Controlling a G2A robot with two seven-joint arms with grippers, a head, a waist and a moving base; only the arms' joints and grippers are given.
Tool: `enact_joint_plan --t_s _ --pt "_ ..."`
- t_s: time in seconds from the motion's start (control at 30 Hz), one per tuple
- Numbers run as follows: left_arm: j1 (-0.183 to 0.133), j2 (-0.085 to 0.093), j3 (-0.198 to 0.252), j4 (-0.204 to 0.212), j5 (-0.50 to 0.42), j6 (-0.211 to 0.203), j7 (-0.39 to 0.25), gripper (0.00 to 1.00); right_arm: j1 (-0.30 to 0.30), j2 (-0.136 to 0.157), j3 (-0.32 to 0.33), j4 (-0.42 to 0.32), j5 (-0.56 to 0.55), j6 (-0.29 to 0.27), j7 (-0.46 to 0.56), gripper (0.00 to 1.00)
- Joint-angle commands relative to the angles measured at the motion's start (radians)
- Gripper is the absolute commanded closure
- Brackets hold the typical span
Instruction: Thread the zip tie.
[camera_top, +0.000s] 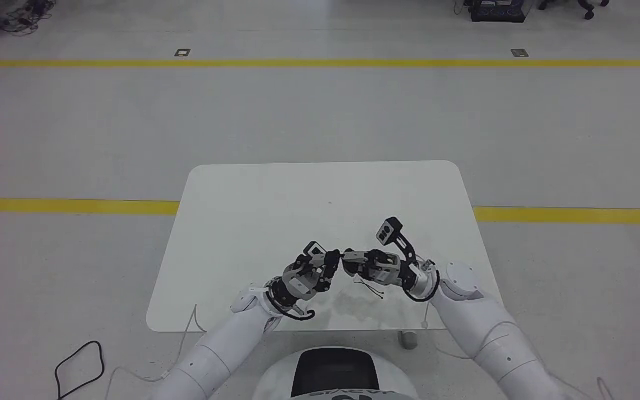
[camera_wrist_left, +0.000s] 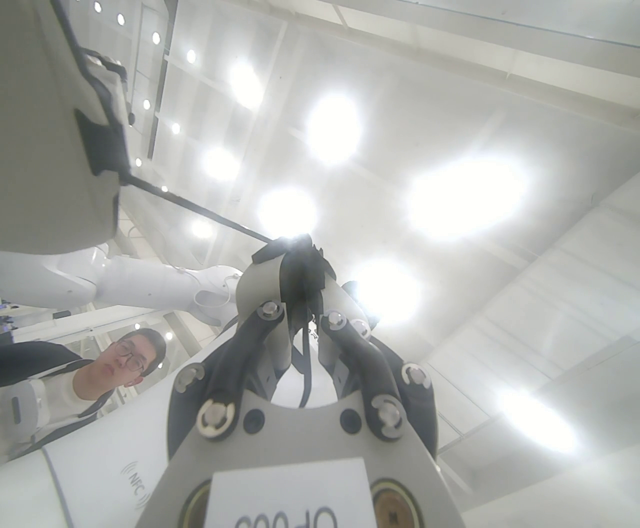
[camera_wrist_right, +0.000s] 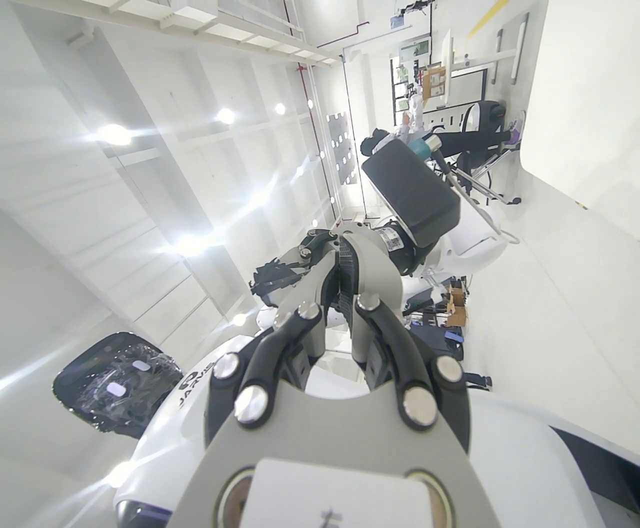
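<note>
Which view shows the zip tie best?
Left wrist view: the zip tie runs as a clear black strap into the left pincer. Top view gives a thin, faint strand; right wrist view hides it between the right pincer's fingers.

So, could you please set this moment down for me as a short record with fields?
setting: white table, with both arms meeting over its near part
left tool: shut on one end of the zip tie
right tool: shut on the zip tie's other end
zip tie: black and thin, spanning the short gap between the two tools
threading: cannot tell whether the tail is through the head
</note>
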Motion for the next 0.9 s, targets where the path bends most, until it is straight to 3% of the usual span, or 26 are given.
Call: enact_joint_plan --t_s 0.0,0.23,0.27,0.3,0.33,0.57,0.87 --pt "0.0 0.0 0.0 0.0 0.0 0.0 0.0 1.0 -0.002 0.001 0.003 -0.001 0.0 -0.001 0.0 1.0" --pt "0.0 0.0 0.0 0.0 0.0 0.0 0.0 1.0 -0.011 0.004 0.019 -0.007 0.005 -0.004 -0.004 1.0" --pt "0.0 0.0 0.0 0.0 0.0 0.0 0.0 1.0 -0.012 0.004 0.02 -0.007 0.005 -0.002 -0.005 0.96" --pt "0.0 0.0 0.0 0.0 0.0 0.0 0.0 1.0 -0.013 0.005 0.021 -0.005 0.008 0.007 -0.007 0.38" --pt "0.0 0.0 0.0 0.0 0.0 0.0 0.0 1.0 -0.014 0.005 0.023 -0.006 0.013 0.014 -0.009 0.0" --pt "0.0 0.0 0.0 0.0 0.0 0.0 0.0 1.0 -0.02 0.002 0.037 0.008 0.04 0.025 -0.084 0.0" --pt "0.0 0.0 0.0 0.0 0.0 0.0 0.0 1.0 -0.022 0.001 0.038 0.0 0.062 0.022 -0.075 0.0"
